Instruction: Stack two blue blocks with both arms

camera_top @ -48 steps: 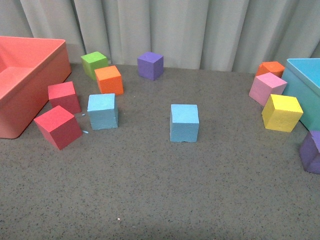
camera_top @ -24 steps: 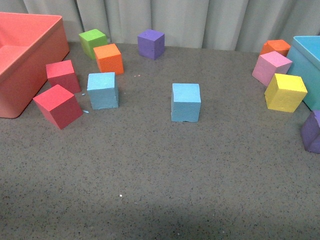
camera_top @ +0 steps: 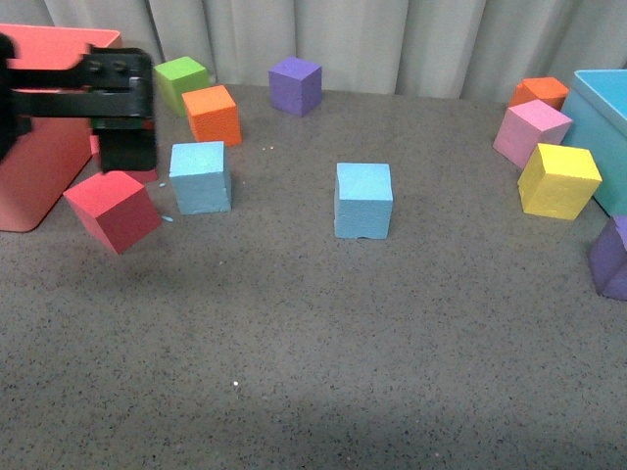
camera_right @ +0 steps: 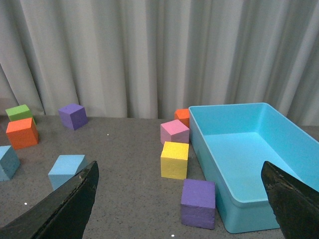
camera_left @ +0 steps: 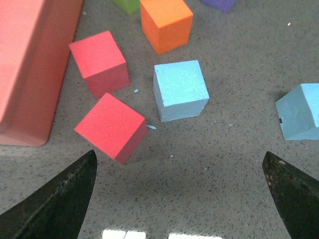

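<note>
Two light blue blocks sit apart on the grey table: one (camera_top: 201,176) at the left beside the red cubes, the other (camera_top: 363,200) in the middle with a small notch in its lower edge. My left gripper (camera_top: 125,147) hangs open above the red cubes, just left of the left blue block. In the left wrist view, the open gripper (camera_left: 178,164) has the left blue block (camera_left: 180,89) ahead of it and the notched one (camera_left: 300,110) off to the side. My right gripper (camera_right: 178,167) is open and empty, and it is out of the front view. Both blue blocks (camera_right: 66,171) (camera_right: 7,162) lie far from it.
A red bin (camera_top: 39,166) stands at the far left and a turquoise bin (camera_top: 602,137) at the far right. Red (camera_top: 113,211), orange (camera_top: 214,115), green (camera_top: 181,80) and purple (camera_top: 295,85) cubes lie near the left blue block. Pink (camera_top: 532,132), yellow (camera_top: 557,180) and purple (camera_top: 612,259) cubes lie by the turquoise bin.
My left arm has come into the front view from the left, over the red cubes. The blocks have not moved.
</note>
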You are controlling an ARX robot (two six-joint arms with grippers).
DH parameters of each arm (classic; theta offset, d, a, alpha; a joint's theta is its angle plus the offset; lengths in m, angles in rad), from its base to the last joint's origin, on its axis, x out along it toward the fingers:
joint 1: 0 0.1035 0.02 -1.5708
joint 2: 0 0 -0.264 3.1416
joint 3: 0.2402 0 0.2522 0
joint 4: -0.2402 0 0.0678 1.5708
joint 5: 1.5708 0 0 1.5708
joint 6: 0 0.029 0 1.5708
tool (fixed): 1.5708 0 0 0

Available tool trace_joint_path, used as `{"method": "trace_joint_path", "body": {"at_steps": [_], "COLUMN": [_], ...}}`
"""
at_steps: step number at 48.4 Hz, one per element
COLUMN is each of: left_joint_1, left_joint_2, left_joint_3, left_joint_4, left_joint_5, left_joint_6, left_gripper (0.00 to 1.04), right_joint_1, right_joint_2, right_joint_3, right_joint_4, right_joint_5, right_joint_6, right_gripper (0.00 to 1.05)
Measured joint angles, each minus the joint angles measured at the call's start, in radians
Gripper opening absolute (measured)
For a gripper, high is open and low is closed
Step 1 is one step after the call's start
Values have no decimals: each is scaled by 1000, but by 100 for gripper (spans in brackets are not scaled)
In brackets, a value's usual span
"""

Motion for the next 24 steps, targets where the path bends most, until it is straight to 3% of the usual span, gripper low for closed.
{"method": "trace_joint_path", "body": {"at_steps": [24], "left_joint_1": [-19], "left_joint_2": [451], "left_joint_3": [531], "left_joint_4": [-321], "left_joint_5": [-48], "left_joint_6": [-133], "left_gripper": [98], "right_joint_1": [0], "right_joint_2": [0], "right_joint_3": [0], "right_joint_4": [0], "right_joint_5": [0], "right_joint_6": [0], "right_gripper": [95]}}
